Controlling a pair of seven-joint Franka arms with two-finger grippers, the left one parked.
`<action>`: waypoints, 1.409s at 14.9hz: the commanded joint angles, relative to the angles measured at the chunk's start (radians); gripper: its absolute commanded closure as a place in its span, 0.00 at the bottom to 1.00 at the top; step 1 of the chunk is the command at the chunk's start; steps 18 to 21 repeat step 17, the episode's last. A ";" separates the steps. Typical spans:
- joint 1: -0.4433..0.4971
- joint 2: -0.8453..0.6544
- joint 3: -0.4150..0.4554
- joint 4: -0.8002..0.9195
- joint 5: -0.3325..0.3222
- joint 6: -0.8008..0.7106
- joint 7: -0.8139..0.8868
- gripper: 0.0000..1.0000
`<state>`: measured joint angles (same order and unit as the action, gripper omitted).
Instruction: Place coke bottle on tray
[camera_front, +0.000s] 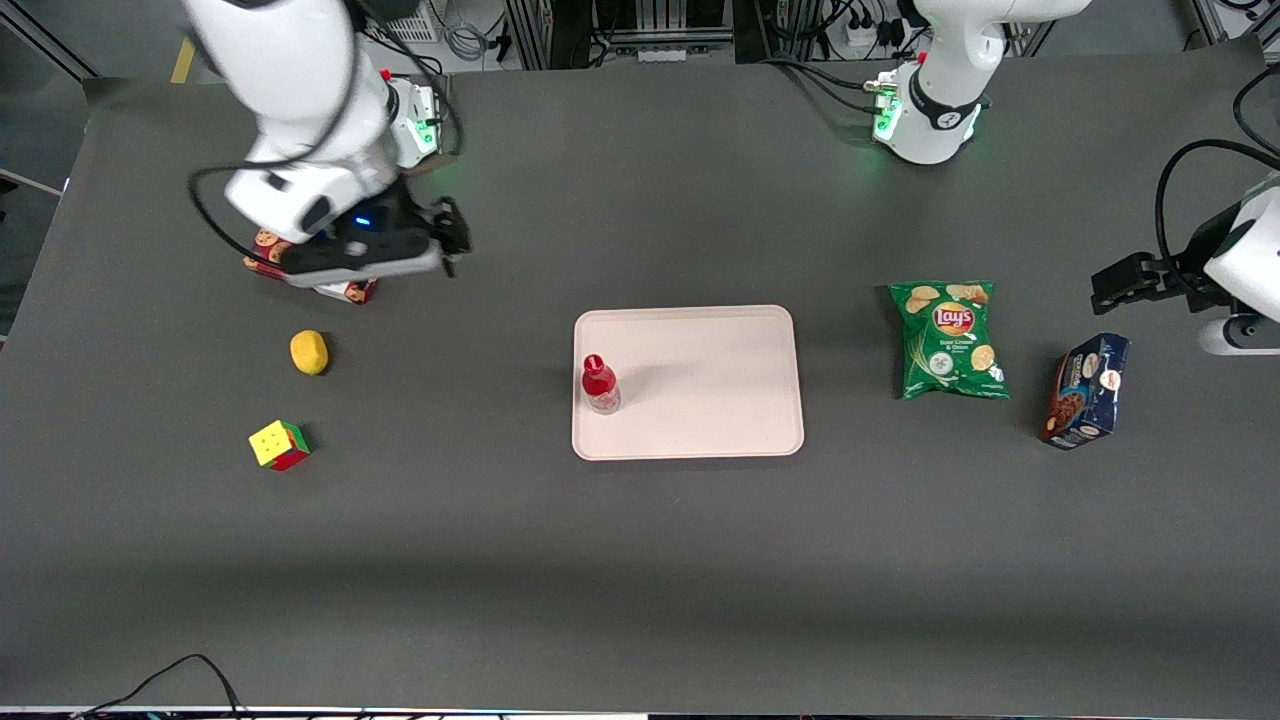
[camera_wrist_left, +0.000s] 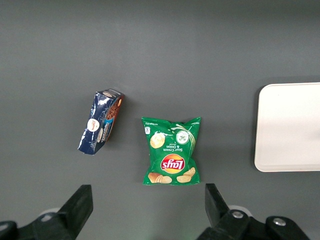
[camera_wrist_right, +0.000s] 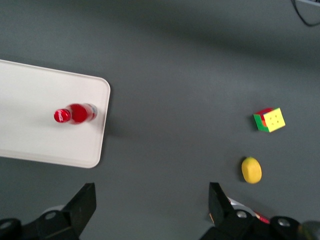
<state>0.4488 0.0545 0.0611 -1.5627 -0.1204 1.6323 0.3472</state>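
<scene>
The coke bottle (camera_front: 600, 383), small and red with a red cap, stands upright on the pale pinkish-beige tray (camera_front: 720, 400), close to the tray's edge toward the working arm's end. It also shows in the right wrist view (camera_wrist_right: 75, 114) on the tray (camera_wrist_right: 30, 130). My gripper (camera_front: 452, 240) is open and empty, raised above the table toward the working arm's end, well away from the tray and nearer to the front camera than the lemon. In the right wrist view its fingers (camera_wrist_right: 222, 202) stand wide apart over bare table.
A yellow lemon (camera_front: 309, 352) and a colourful cube (camera_front: 279, 445) lie toward the working arm's end. A red cookie box (camera_front: 345, 290) lies partly under my arm. A green chips bag (camera_front: 950, 338) and a blue cookie box (camera_front: 1085, 390) lie toward the parked arm's end.
</scene>
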 joint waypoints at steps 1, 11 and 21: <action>-0.071 -0.100 -0.085 -0.160 0.128 0.046 -0.123 0.00; -0.393 -0.104 -0.081 -0.146 0.107 0.037 -0.122 0.00; -0.397 -0.091 -0.093 -0.135 0.105 0.035 -0.123 0.00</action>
